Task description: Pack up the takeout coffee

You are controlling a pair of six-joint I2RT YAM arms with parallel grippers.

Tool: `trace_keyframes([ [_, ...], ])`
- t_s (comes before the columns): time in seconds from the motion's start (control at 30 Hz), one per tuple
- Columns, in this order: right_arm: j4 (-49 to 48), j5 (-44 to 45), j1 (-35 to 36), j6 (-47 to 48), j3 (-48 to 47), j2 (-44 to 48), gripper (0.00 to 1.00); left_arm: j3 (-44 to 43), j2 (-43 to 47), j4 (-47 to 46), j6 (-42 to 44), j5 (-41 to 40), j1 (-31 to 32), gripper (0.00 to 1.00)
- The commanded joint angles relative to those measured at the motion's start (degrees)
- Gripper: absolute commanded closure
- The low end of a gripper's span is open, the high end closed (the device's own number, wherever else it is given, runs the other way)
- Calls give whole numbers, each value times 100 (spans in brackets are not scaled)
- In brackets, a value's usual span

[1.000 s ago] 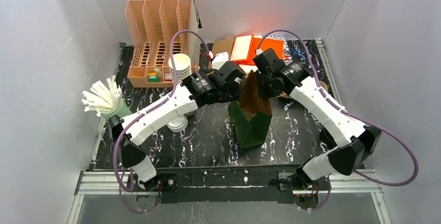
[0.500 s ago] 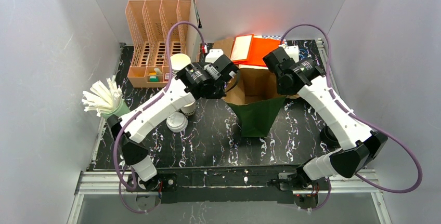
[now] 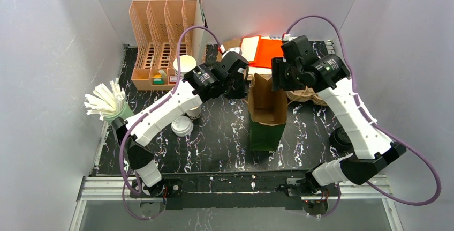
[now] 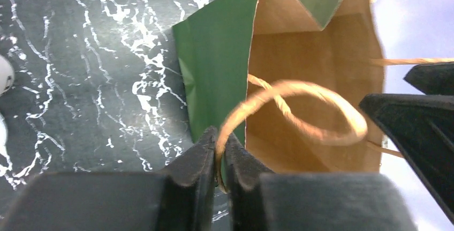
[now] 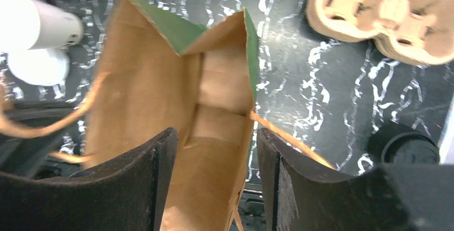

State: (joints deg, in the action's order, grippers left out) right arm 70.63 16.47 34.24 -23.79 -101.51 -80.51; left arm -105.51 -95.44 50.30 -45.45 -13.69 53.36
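The black table, veined with white like marble, is boxed in by plain pale walls on the left, far and right sides, and a metal rail runs along its near edge. A paper bag stands upright near the middle, green outside and brown inside, its mouth open in a rough rectangle with creased side folds. Open tabletop shows between the bag and the near edge.

The left gripper is pinched shut on the bag's twisted paper handle, a tan loop that arches over the mouth. The right gripper hangs over the bag's far right rim with its dark fingers spread apart and nothing between them but the brown interior. The bag's other handle trails just past the right finger; contact cannot be told.

The coffee cup, white and tapered, stands on the table left of the bag, partly hidden under the left arm. A flat round white lid lies just beside it on the near side.

A stack of white cups and a tan slotted file rack crowd the far left. A bunch of white straws fans out by the left edge. Moulded pulp cup carriers lie right of the bag, and an orange packet sits by the far wall.
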Motion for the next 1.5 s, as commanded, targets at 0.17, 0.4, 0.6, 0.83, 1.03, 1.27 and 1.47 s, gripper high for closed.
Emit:
trace_keyframes([
  [0.17, 121, -672, -14, -12, -439, 13, 34, -29, 102, -170, -27, 249, -28, 32],
  [0.4, 145, -920, -20, -20, -858, 60, 34, -384, -145, -214, 98, 587, -19, 22],
  [0.6, -28, -1466, -19, -97, -1091, 198, 40, -397, 432, -772, 120, 410, -19, 29],
  [0.83, -686, -1534, -22, -309, -724, 629, 45, -47, 756, -1766, -178, 1642, -15, 61],
  [1.03, -875, -1102, -20, -522, -709, 775, 81, 43, 454, -2337, -366, 2231, 176, 100],
  [1.27, -882, -1063, -23, -763, -475, 831, 99, -1, 34, -2181, -325, 1738, 336, 100],
  [1.47, -1080, -1227, -14, -1190, 268, 1019, 99, -536, -476, -716, -187, 583, 410, 92],
])
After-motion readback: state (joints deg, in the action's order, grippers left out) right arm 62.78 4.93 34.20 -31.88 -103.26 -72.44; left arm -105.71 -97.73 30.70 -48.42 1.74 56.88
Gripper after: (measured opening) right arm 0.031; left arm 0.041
